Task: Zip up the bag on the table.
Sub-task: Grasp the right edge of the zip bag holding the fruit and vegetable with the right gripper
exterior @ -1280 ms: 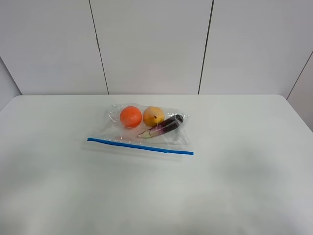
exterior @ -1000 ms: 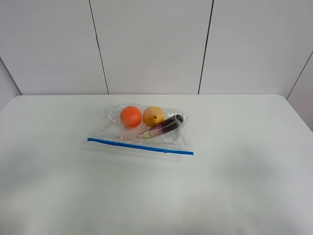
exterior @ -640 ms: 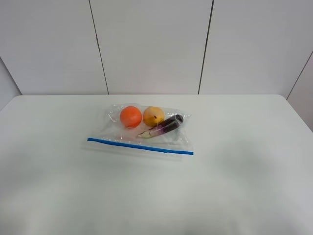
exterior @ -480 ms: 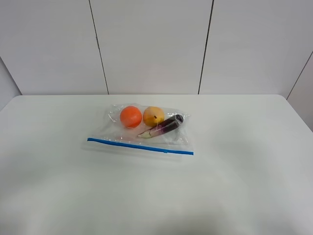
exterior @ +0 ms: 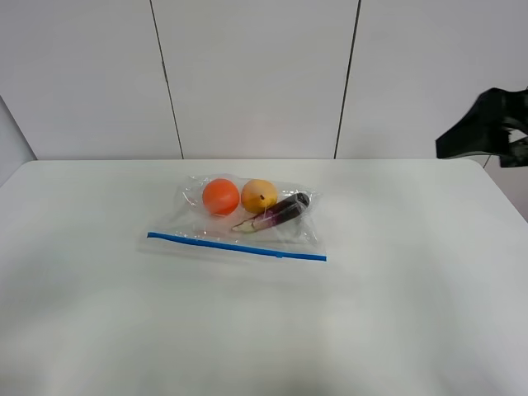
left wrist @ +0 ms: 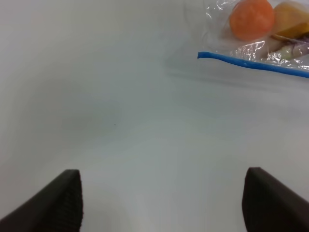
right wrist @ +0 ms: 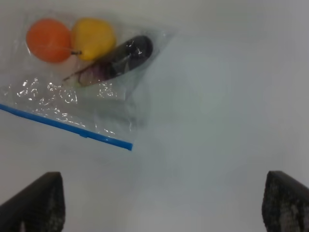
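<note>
The bag (exterior: pixel 206 229) is clear crinkly plastic and lies flat on the white table (exterior: pixel 396 289) near the middle. Its blue zipper strip (exterior: pixel 237 247) runs along the near edge. Inside are an orange round fruit (exterior: pixel 220 196), a yellow fruit (exterior: pixel 259 196) and a purple eggplant (exterior: pixel 285 209). My left gripper (left wrist: pixel 161 203) is open, above bare table, apart from the bag (left wrist: pixel 260 46). My right gripper (right wrist: pixel 161 203) is open and high above the table, with the bag (right wrist: pixel 63 96) and its blue strip (right wrist: pixel 67 126) off to one side. Neither gripper touches the bag.
A black part of my right arm (exterior: pixel 487 124) shows at the far right edge, above the table's back right corner. A white panelled wall (exterior: pixel 256 74) stands behind the table.
A black part of my right arm has come into the exterior view at the far right. The bag has not moved.
</note>
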You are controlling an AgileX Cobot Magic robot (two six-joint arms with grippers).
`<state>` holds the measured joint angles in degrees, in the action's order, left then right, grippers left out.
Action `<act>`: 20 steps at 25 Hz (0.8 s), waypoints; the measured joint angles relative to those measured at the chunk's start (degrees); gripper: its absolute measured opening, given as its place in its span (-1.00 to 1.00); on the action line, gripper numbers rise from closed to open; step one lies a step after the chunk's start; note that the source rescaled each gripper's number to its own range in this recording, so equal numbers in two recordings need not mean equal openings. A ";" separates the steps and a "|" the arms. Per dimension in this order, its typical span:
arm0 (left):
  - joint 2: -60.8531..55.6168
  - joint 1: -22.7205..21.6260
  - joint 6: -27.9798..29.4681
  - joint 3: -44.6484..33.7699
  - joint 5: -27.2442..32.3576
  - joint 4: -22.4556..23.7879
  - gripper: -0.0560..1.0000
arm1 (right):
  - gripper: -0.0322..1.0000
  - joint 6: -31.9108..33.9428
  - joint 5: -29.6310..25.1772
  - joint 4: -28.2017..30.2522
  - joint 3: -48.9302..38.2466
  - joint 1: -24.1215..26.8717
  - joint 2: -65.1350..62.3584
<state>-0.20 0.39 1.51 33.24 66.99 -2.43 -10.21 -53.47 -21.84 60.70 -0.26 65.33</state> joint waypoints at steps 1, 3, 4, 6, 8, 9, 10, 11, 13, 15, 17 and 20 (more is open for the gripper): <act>0.00 0.00 0.00 0.00 0.00 0.00 0.88 | 1.00 -1.19 0.05 -1.64 1.18 0.00 2.83; 0.00 0.00 0.00 0.00 0.00 0.00 0.88 | 1.00 -4.73 0.26 -5.86 2.79 0.00 9.15; 0.00 0.00 0.00 0.00 0.00 0.00 0.88 | 1.00 -6.59 0.21 -8.78 3.43 0.26 12.00; 0.00 0.00 0.00 0.00 0.00 0.00 0.88 | 1.00 -11.98 -1.28 -15.67 4.11 1.73 16.66; 0.00 0.00 0.00 0.00 0.00 0.00 0.88 | 1.00 -17.35 -3.86 -22.96 4.10 4.81 20.82; 0.00 0.00 0.00 0.00 0.00 0.00 0.88 | 1.00 -20.10 -5.33 -25.98 4.10 6.25 22.27; 0.00 0.00 0.00 0.00 0.00 0.00 0.88 | 1.00 -22.47 -6.48 -28.25 4.10 7.98 23.75; 0.00 0.00 0.00 0.00 0.00 0.00 0.88 | 1.00 -24.15 -7.51 -30.77 4.10 9.56 25.07; 0.00 0.00 0.00 0.00 0.00 0.00 0.88 | 1.00 -27.25 -9.77 -34.33 4.33 11.54 27.28; 0.00 0.00 0.00 0.00 0.00 0.00 0.88 | 1.00 -28.92 -11.80 -35.69 4.33 11.99 29.77; 0.00 0.00 0.00 0.00 0.00 0.00 0.88 | 1.00 -29.62 -12.61 -36.49 4.33 11.76 32.15; 0.00 0.00 0.00 0.00 0.00 0.00 0.88 | 1.00 -29.89 -12.50 -37.65 4.33 10.72 35.57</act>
<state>-0.20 0.39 1.51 33.24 66.99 -2.43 -40.10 -65.96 -59.49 65.03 10.45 100.90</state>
